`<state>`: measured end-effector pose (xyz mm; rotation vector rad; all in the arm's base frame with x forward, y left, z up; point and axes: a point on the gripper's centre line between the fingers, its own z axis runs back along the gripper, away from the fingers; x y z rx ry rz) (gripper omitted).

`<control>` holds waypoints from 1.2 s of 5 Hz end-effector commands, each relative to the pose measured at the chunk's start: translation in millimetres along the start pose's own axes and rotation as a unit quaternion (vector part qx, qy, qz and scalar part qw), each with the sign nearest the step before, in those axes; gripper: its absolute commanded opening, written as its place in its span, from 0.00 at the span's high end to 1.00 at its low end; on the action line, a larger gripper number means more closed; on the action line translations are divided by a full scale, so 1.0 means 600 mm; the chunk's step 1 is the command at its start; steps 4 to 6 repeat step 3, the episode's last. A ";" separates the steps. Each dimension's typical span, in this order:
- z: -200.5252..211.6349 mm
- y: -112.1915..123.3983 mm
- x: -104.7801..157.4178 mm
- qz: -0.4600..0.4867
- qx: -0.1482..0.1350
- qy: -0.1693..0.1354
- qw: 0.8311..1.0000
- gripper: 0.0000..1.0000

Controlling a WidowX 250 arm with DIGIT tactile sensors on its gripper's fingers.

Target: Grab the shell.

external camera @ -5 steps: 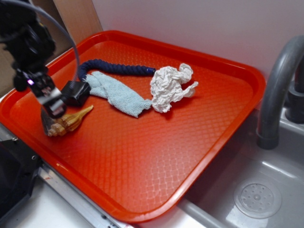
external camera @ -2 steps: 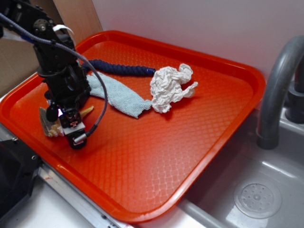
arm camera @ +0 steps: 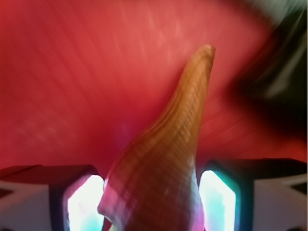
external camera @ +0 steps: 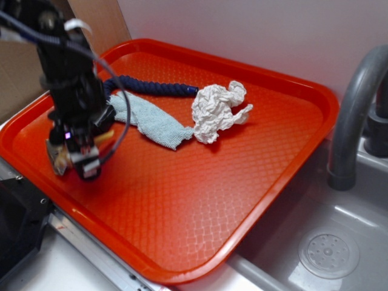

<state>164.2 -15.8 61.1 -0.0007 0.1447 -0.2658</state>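
Observation:
The golden-tan ridged shell (arm camera: 168,159) lies on the red tray (external camera: 242,182) at its left side. In the exterior view only its greyish flat end (external camera: 59,160) and thin tip (external camera: 105,138) show past my arm. My gripper (external camera: 80,162) is down over the shell. In the wrist view the gripper (arm camera: 151,207) straddles the shell's wide body, with the lit pads (arm camera: 85,204) close on either side. The jaws are closed on the shell, and the shell rests on the tray with its tip pointing away. The wrist view is blurred.
A light blue cloth (external camera: 151,121), a dark blue braided rope (external camera: 157,88) and crumpled white paper (external camera: 217,110) lie at the tray's back. A dark blurred shape (arm camera: 274,82) sits right of the shell's tip. A grey faucet (external camera: 354,115) and sink (external camera: 327,248) are on the right.
My gripper came down over the shell, then shifted slightly left and back and now stands around it. The shell has shifted slightly left.

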 end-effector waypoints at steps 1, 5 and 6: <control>0.169 0.018 0.032 0.015 0.004 -0.024 1.000 1.00; 0.283 0.000 0.032 0.024 -0.045 -0.084 0.995 1.00; 0.283 0.000 0.032 0.024 -0.045 -0.084 0.995 1.00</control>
